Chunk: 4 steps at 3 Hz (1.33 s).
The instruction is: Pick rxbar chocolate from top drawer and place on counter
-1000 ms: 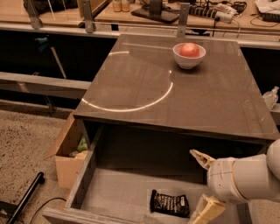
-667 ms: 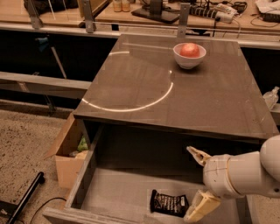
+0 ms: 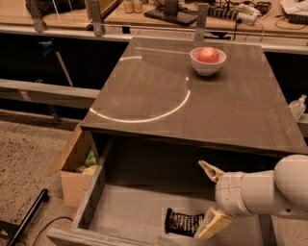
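The rxbar chocolate [image 3: 182, 222], a flat black wrapper with white lettering, lies on the grey bottom of the open top drawer [image 3: 130, 211], near its front edge. My gripper [image 3: 209, 201] is open inside the drawer, just right of the bar. One tan finger [image 3: 210, 170] points up and left; the other finger [image 3: 212, 225] reaches down to the bar's right end. The glossy dark brown counter [image 3: 159, 96] with its curved white light arc lies above and behind the drawer.
A white bowl [image 3: 208, 61] holding a red fruit stands at the counter's back right. A tan cardboard box [image 3: 74, 166] sits on the floor left of the drawer. A light wooden desk [image 3: 144, 12] with clutter runs along the back. A black cable [image 3: 26, 218] lies on the floor.
My gripper has moved left toward the bar's right end. The bar has stayed in place.
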{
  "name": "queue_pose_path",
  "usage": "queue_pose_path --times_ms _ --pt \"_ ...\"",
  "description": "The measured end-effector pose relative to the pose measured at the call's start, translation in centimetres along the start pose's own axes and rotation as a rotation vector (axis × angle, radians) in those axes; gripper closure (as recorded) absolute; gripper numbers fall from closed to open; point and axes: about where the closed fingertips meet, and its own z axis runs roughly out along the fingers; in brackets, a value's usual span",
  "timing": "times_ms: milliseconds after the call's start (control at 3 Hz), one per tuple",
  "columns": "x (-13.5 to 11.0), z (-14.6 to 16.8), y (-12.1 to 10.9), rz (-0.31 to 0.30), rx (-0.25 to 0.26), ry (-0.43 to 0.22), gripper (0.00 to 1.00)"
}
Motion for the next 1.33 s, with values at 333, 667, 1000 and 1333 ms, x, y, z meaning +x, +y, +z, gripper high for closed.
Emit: queue_pose_path --times_ms 333,667,1000,1333 --pt "0.2 1.8 -0.3 -0.007 0.024 -0.013 0.0" --pt "1.0 3.5 0.0 -0.007 0.035 -0.014 0.0" --pt "1.8 4.7 0.6 0.003 0.041 0.005 0.0" --pt "2.1 6.1 1.0 0.004 0.039 0.009 0.0"
